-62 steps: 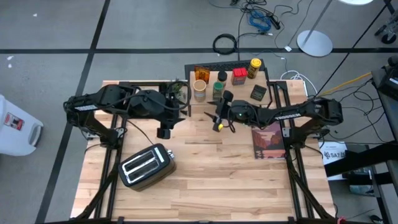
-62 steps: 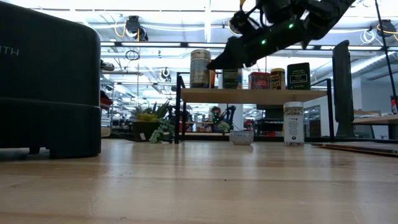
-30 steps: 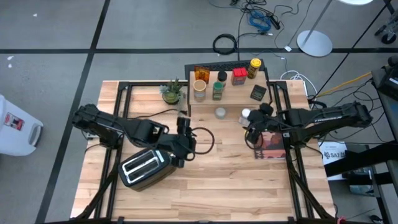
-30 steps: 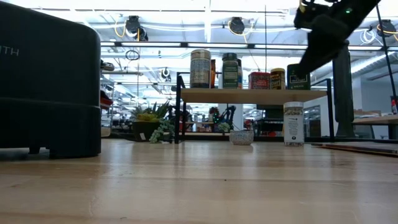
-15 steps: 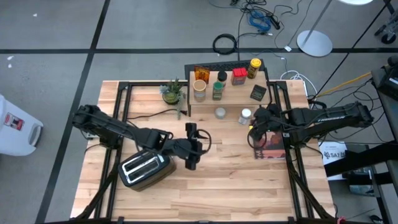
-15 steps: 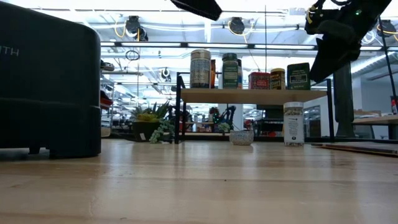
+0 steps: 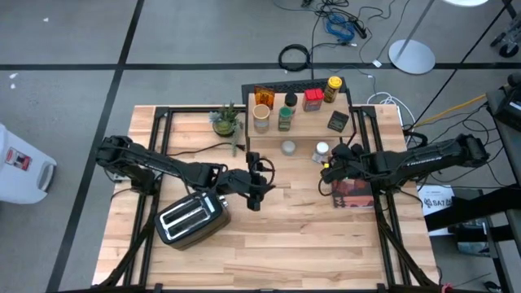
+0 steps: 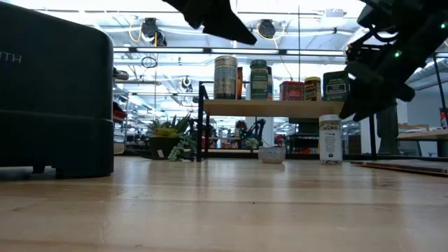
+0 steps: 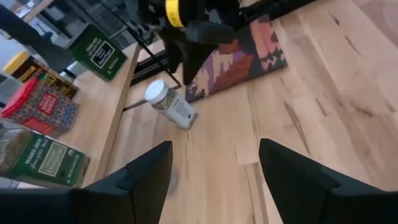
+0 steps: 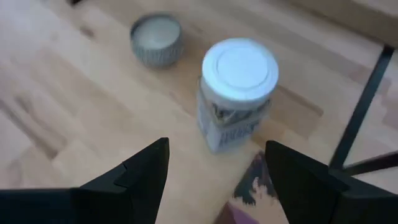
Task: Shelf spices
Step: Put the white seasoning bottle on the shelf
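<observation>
High view: shelf (image 7: 317,118) holds seven spices; white-lid jar (image 7: 321,151) on table beside right gripper (image 7: 329,171).
Right wrist view: jaws apart, empty; off-centre approach probably tips jar.
Left wrist view: left gripper (image 9: 214,171) jaws apart, empty, mid-table.

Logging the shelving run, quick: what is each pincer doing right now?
Left pincer: open, holding nothing.
Right pincer: open, empty, above the white-lidded jar.

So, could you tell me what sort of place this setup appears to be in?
Probably a robotics lab or workshop: the wooden table stands on grey flooring with loose cables, and the low view shows open ceiling ducts and equipment racks behind.
</observation>
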Available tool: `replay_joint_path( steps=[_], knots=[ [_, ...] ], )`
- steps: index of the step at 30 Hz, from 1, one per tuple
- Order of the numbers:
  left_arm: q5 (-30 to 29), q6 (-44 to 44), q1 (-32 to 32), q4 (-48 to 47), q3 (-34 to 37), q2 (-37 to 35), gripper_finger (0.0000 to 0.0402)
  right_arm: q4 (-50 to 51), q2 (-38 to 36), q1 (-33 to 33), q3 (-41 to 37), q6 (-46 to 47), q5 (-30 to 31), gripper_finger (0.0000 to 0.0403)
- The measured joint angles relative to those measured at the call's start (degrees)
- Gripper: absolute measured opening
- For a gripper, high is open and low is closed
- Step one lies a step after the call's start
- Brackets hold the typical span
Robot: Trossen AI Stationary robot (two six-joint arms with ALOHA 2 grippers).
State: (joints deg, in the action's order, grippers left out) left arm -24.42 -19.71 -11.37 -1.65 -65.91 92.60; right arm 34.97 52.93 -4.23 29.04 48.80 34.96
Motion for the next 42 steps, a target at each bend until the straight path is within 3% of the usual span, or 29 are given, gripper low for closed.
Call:
replay_joint_path(
  steps=[6,10,17,42],
  knots=[
    [6.5,-2.0,2.6,0.5,0.0,0.0,0.0249,-12.1,0.6,0.0,-2.5,-2.9,2.3,0.0259],
    [11.1,-0.1,3.9,1.4,0.0,0.0,0.0249,-13.0,1.2,0.0,-2.5,-3.2,2.6,0.0280],
    [12.7,1.3,3.8,1.2,0.0,0.0,0.0249,-14.3,3.2,1.0,-2.5,-3.0,6.9,0.0309],
    [13.8,1.4,3.3,1.2,-0.1,0.0,0.0249,-16.8,14.3,1.3,-2.5,6.6,9.0,0.0311]
  ],
)
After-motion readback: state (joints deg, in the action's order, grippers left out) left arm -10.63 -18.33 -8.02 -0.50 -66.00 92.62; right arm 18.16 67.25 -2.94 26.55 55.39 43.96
